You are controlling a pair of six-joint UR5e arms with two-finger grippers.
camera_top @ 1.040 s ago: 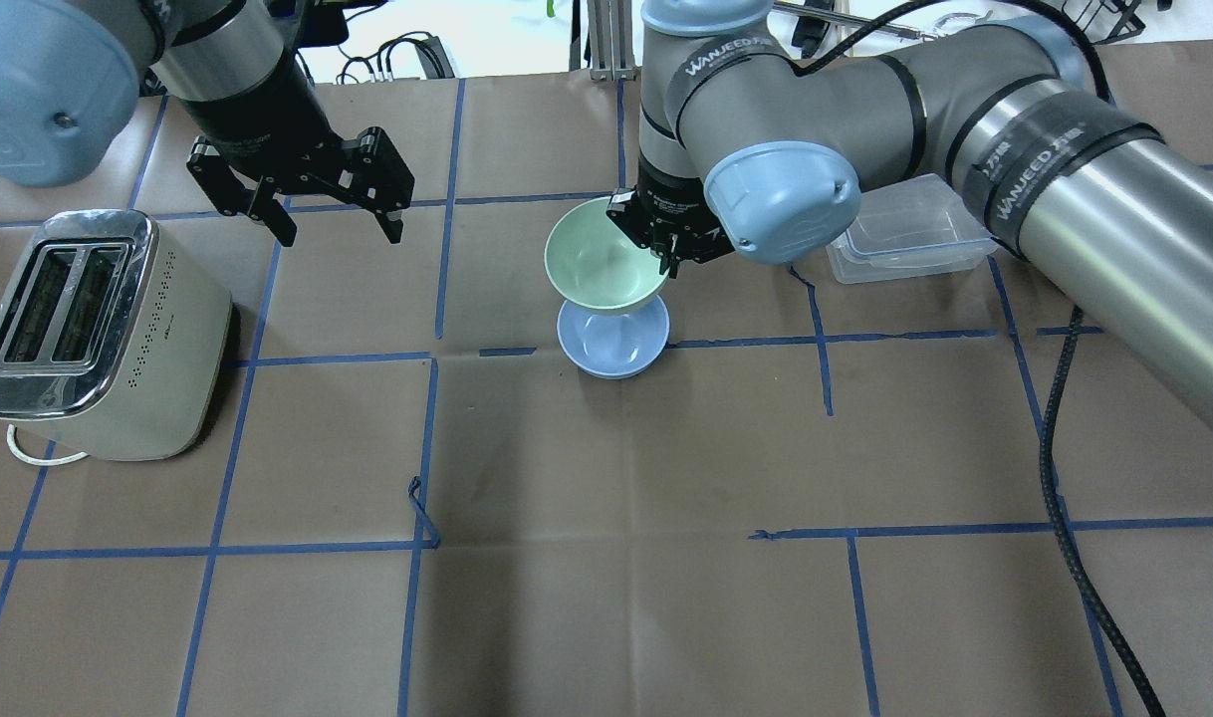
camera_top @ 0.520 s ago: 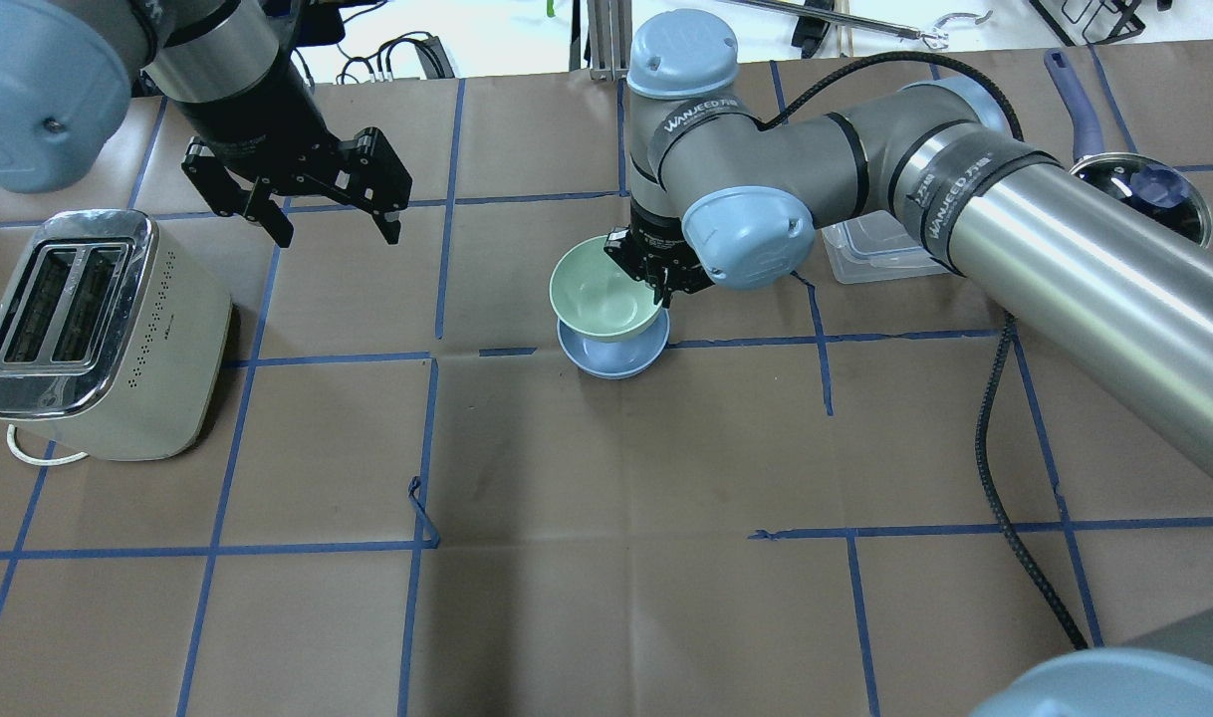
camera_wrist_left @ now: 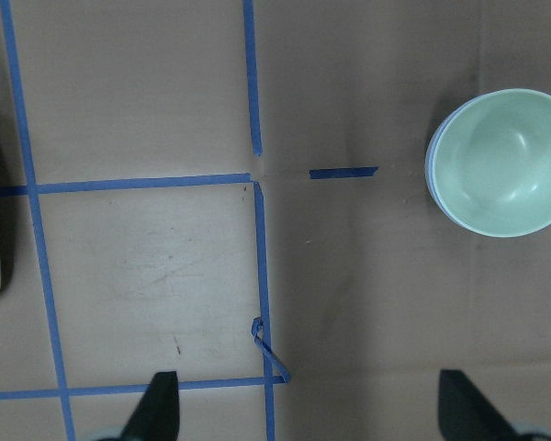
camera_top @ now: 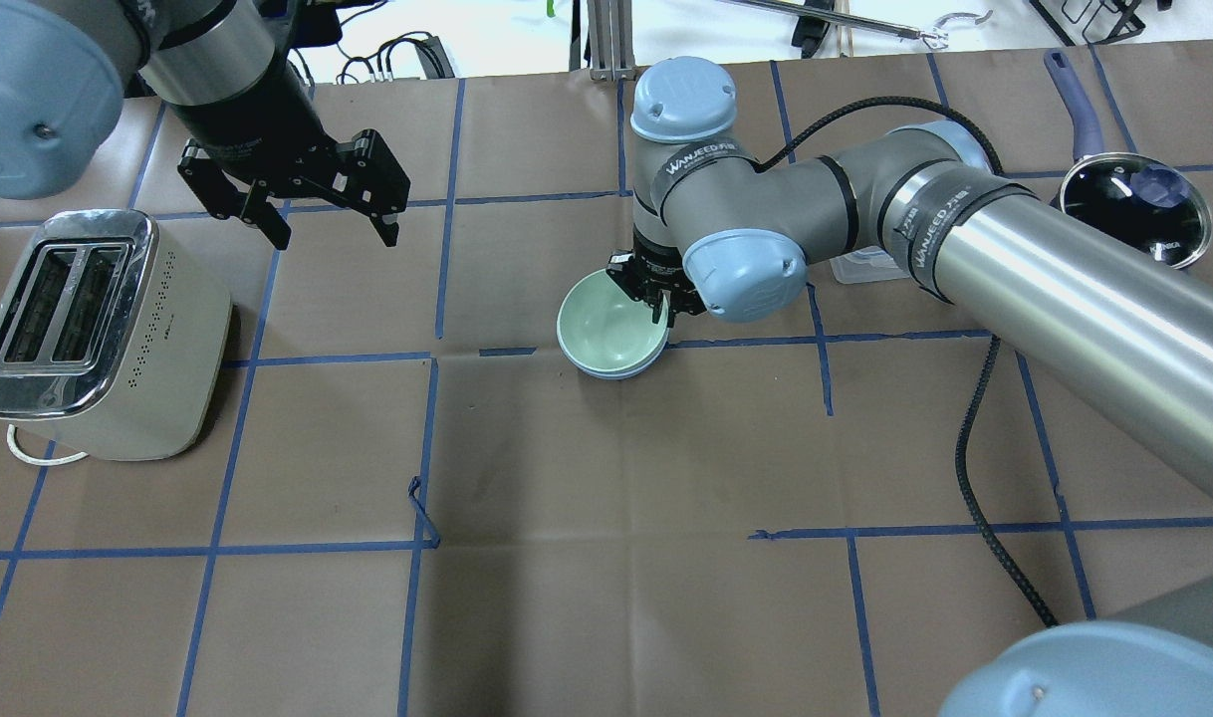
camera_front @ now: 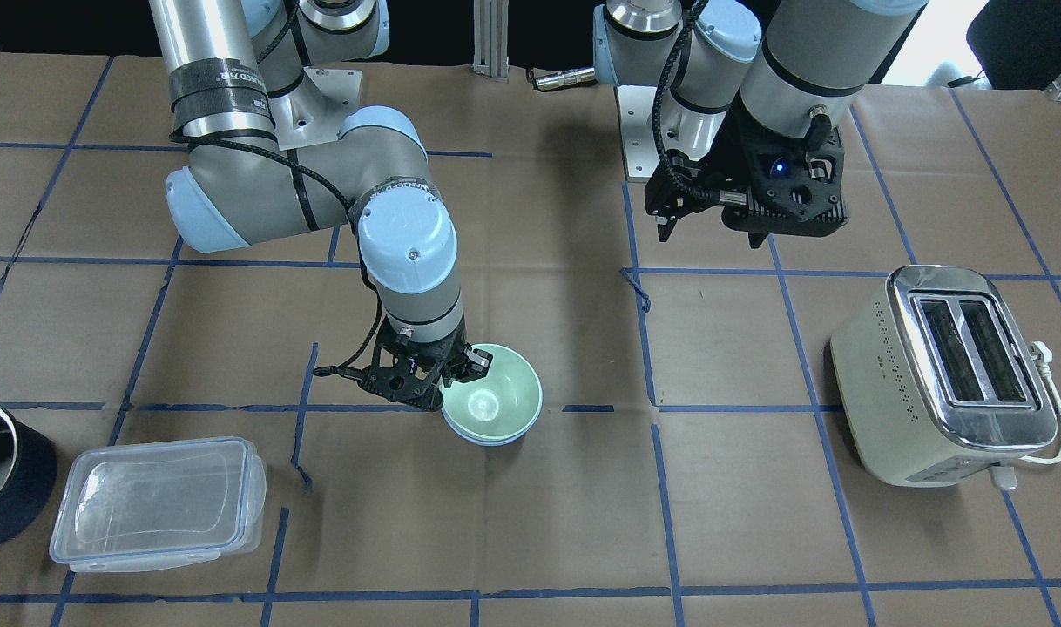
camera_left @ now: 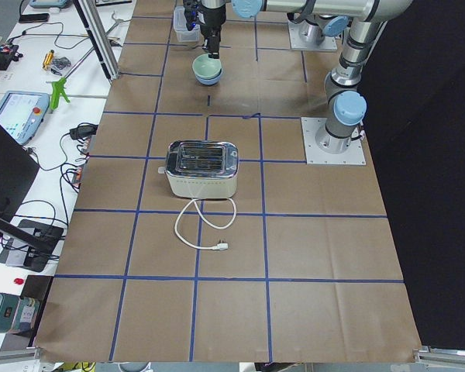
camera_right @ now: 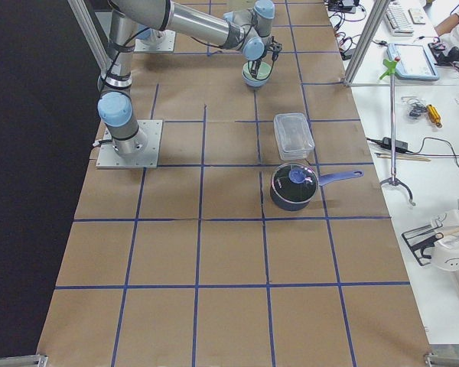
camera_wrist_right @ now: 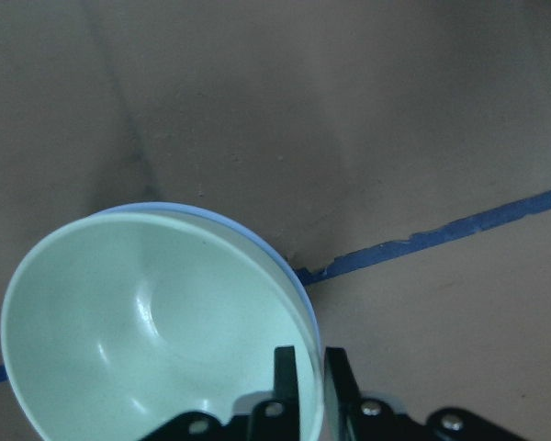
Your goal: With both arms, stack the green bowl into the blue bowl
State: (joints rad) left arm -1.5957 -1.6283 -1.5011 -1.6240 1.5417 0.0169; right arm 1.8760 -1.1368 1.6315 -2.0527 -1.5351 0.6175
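The green bowl [camera_top: 609, 329] sits nested in the blue bowl [camera_top: 606, 374], of which only a thin rim shows beneath it. My right gripper [camera_top: 659, 304] is opening at the green bowl's near-right rim; in the right wrist view its fingers [camera_wrist_right: 285, 367] stand slightly apart on either side of the green rim [camera_wrist_right: 138, 322], with the blue rim [camera_wrist_right: 211, 213] just outside. The front view shows the same stack [camera_front: 491, 402] and right gripper [camera_front: 461, 370]. My left gripper [camera_top: 336, 234] is open and empty, high over the table's left, far from the bowls [camera_wrist_left: 505, 161].
A cream toaster [camera_top: 89, 329] stands at the left with its cord. A clear lidded container [camera_front: 160, 501] and a dark pot [camera_top: 1134, 204] lie to the right, behind the right arm. A black cable [camera_top: 985, 478] hangs over the right side.
My right gripper has lowered the green bowl from above the blue bowl down into it. The left gripper has barely moved.
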